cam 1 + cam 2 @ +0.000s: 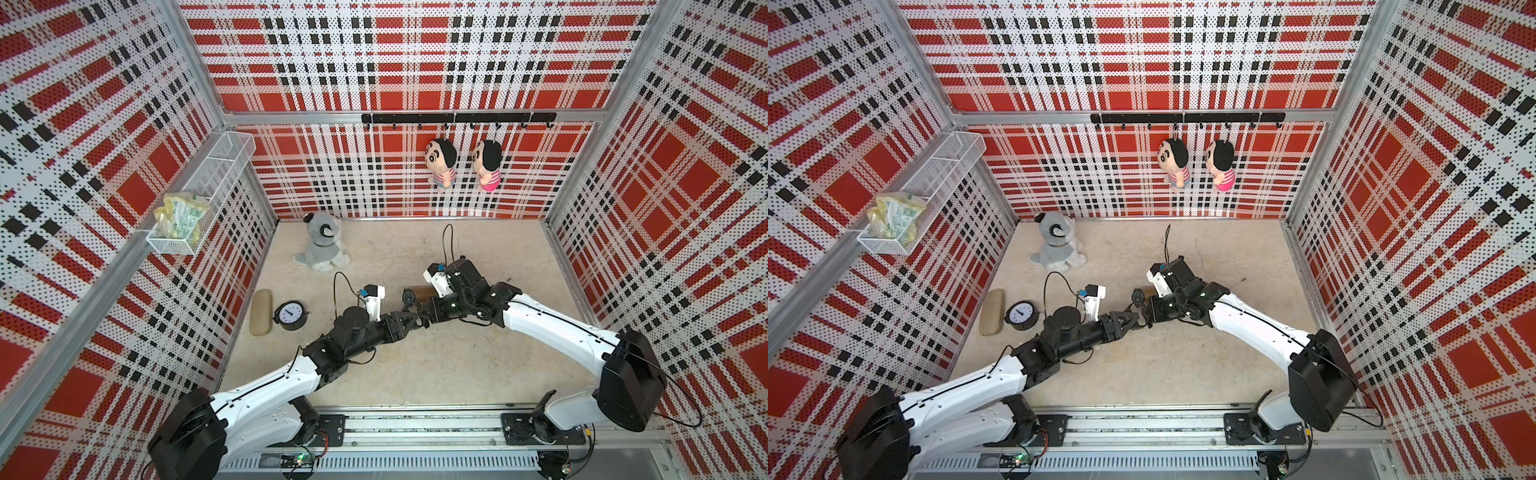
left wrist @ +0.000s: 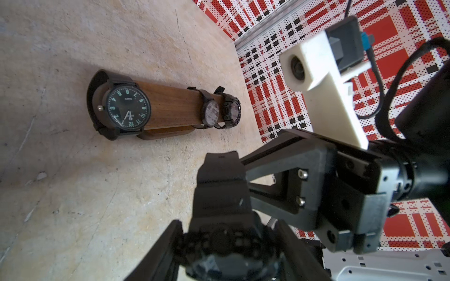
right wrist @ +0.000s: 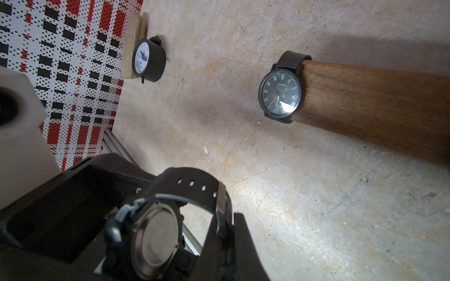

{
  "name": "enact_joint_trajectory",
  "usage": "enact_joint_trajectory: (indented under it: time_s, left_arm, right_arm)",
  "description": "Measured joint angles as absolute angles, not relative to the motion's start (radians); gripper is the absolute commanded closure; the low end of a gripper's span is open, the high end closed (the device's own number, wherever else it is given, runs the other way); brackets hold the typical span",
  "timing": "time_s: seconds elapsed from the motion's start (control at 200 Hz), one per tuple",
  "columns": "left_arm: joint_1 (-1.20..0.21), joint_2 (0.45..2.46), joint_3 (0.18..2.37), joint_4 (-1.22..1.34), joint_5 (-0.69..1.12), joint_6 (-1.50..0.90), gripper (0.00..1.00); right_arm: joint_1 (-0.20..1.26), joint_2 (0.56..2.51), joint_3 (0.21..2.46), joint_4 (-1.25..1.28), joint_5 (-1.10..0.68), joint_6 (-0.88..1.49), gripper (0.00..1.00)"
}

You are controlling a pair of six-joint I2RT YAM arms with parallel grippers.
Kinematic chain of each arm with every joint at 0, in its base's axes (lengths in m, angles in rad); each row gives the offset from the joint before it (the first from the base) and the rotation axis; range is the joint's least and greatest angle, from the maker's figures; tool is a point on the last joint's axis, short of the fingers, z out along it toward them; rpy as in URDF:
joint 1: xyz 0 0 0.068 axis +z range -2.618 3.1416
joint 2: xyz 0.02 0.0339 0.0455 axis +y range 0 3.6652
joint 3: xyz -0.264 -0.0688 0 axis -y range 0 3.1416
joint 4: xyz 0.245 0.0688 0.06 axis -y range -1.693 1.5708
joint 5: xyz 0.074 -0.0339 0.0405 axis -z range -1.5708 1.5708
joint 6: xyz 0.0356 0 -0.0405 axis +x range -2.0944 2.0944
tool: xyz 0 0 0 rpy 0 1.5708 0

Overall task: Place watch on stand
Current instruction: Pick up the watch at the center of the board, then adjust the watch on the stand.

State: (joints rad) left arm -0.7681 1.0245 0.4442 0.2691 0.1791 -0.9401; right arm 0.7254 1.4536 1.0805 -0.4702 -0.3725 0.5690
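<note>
A: What closes the space in?
B: 3 perforated walls (image 1: pixel 395 62) in red, white and black plaid, joined by aluminium posts (image 1: pixel 195 62).
A: And underfoot?
B: A scuffed beige floor (image 1: pixel 415 374), evenly lit, with soft shadows.
A: Any fittings?
B: 1 black hook rail (image 1: pixel 457 118) on the back wall and 1 white wire basket (image 1: pixel 224 166) on the left wall.

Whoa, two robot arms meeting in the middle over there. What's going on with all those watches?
Both arms are handling one black watch above the table, just short of the wooden stand. The right gripper is pinched on its strap, while the left gripper closes around its case from the other side. The stand already carries three watches: a dark-dial watch at one end and two more watches bunched at the other end. The held watch is not on the bar yet.
</note>
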Motion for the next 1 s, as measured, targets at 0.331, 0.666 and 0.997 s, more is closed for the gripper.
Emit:
enact_joint_trajectory:
  time_s: [0.331,0.666,0.997]
  left_arm:
    - [-0.723,0.979,0.471,0.167,0.166,-0.916,0.64]
    - [-0.583,0.934,0.633,-0.184,0.046,-0.807,0.72]
    - [-0.566,1.096,0.669,-0.232,0.023,-0.758,0.75]
  right_arm:
    - [0.726,1.454,1.088,-0.501,-0.322,0.546,0.44]
    - [0.580,1.306,1.052,-0.599,-0.179,0.492,0.49]
    - [0.561,1.290,0.983,-0.624,-0.167,0.480,0.52]
